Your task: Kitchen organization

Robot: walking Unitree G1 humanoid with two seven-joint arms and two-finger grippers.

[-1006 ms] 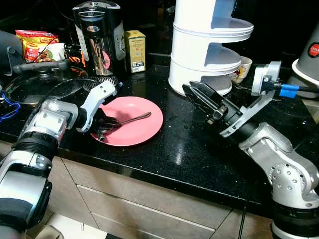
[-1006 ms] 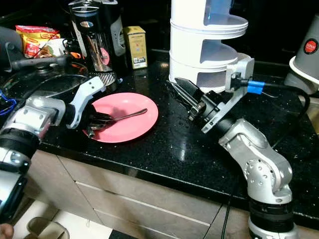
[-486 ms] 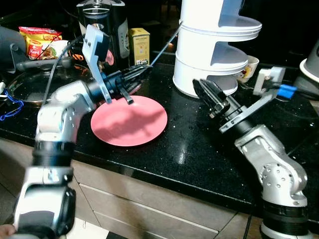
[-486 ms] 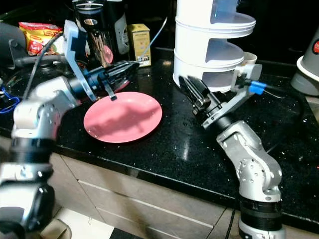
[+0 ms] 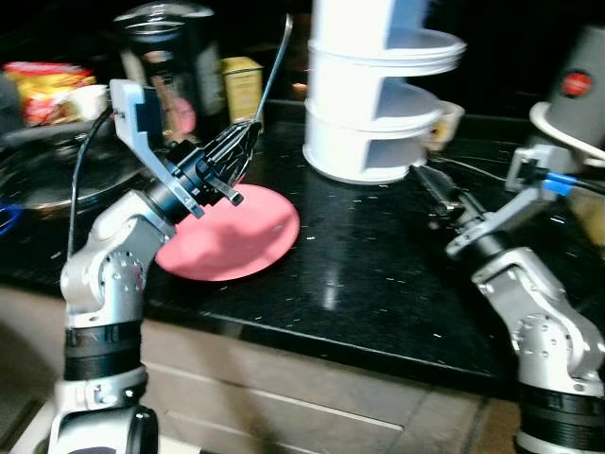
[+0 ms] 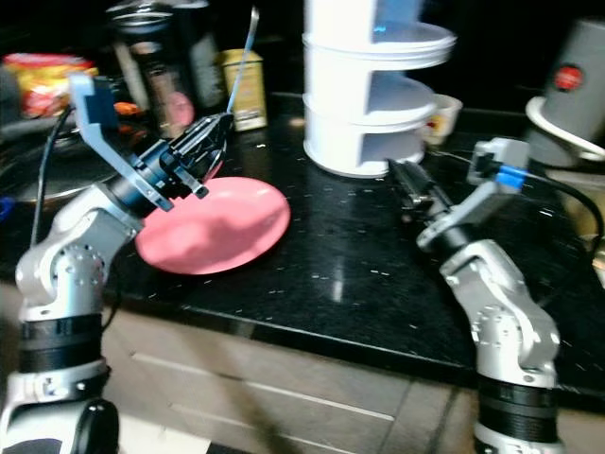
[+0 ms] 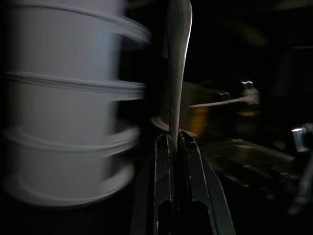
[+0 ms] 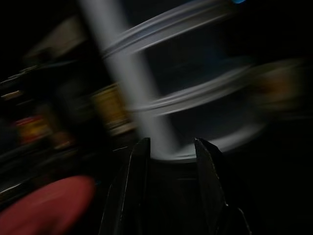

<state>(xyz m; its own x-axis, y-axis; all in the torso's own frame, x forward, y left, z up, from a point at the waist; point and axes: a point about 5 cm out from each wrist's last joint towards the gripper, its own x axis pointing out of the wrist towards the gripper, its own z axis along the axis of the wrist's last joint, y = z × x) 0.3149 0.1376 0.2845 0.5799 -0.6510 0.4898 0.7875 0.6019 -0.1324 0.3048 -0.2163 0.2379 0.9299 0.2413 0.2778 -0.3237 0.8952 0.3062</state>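
Note:
My left gripper (image 5: 238, 144) is shut on the head end of a metal spoon (image 5: 272, 68), held in the air above the far edge of the pink plate (image 5: 232, 238). The spoon's handle (image 7: 177, 68) rises steeply from between the pinched fingers towards the white tiered rack (image 5: 373, 95). The plate lies bare on the black counter. My right gripper (image 5: 430, 184) hovers low over the counter, just right of the rack's base. Its fingers (image 8: 139, 166) stand open with nothing between them, pointing at the rack.
A coffee maker (image 5: 165, 66) and a yellow box (image 5: 241, 85) stand behind the plate. A lidded pan (image 5: 47, 170) and a snack packet (image 5: 43, 83) sit at the far left. A bowl (image 5: 444, 118) is behind the rack, a grey appliance (image 5: 577, 95) at the right.
The left gripper has lifted the spoon off the plate and tipped its handle more upright. The right gripper has drawn back to the right, away from the rack. The camera has shifted.

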